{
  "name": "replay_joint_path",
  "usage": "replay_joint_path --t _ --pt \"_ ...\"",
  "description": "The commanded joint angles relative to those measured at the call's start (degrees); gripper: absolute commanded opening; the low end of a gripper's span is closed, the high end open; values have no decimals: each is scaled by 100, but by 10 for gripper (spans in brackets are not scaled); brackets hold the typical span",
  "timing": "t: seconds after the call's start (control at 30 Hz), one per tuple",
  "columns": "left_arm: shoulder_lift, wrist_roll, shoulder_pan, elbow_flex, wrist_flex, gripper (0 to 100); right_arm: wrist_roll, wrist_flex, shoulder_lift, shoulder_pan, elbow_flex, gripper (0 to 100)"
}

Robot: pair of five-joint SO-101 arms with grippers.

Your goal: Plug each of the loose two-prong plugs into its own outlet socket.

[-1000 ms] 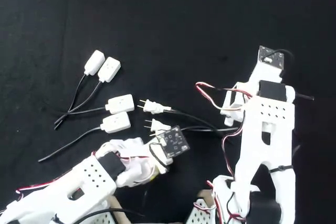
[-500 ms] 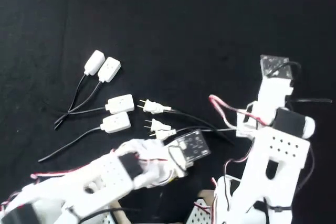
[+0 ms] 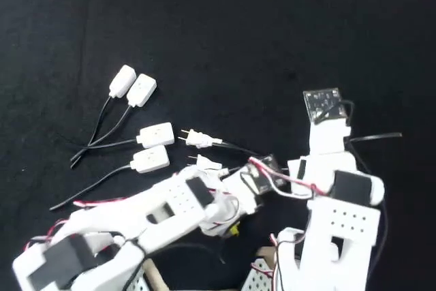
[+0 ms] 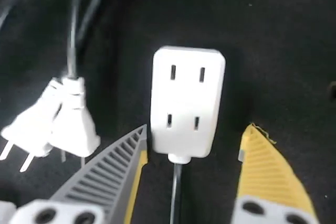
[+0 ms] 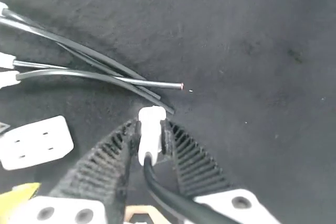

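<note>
Socket [image 4: 187, 100] between left gripper's [image 4: 198, 127] spread jaws, arm [image 3: 163, 212] farther right than before.

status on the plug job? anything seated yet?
Done: nothing seated. In the high view the upper plug and lower plug lie loose, prongs bare, apart from the facing socket.
In hand: left end effector is open astride an empty four-slot socket; right end effector is shut on a white cord end, prongs not visible.
Left: every insertion.
</note>
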Motion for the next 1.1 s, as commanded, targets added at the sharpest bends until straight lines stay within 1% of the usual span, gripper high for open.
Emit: replay_joint_path --t 0.0,0.1,0.2,0.3,0.43,0.53,0.67,0.73,0.8,0.87,0.97,1.07 --pt "-1037 255 -180 330 26 287 44 264 -391 -44 -163 11" --pt "-1723 492 -462 681 62 288 -9 369 -462 -35 -295 11" --pt "-2312 712 -919 1007 88 288 -334 369 -462 -53 -453 11" --pt "-2769 721 -1411 1147 440 288 -396 510 -453 -176 -567 11" --pt "-3358 703 -2193 1165 1187 288 -404 677 -435 -862 -523 11" --pt "-3859 387 -2914 1191 1600 286 -396 686 -171 -1521 -558 11" --pt "-4571 114 -3969 1508 1767 286 -404 721 629 -2470 -725 11" --pt "-4905 -79 -4374 1754 1749 286 -651 695 1059 -2760 -804 11" --pt "-5196 -255 -4567 1991 1741 286 -897 607 1358 -2989 -813 11" --pt "-5468 -316 -4611 2167 1767 286 -1011 369 1367 -3253 -646 11" --pt "-5802 -352 -4585 2299 1785 286 -1292 -378 1174 -3710 198 11" --pt "-5987 -360 -4567 2369 1837 286 -1380 -818 1033 -3464 620 11"
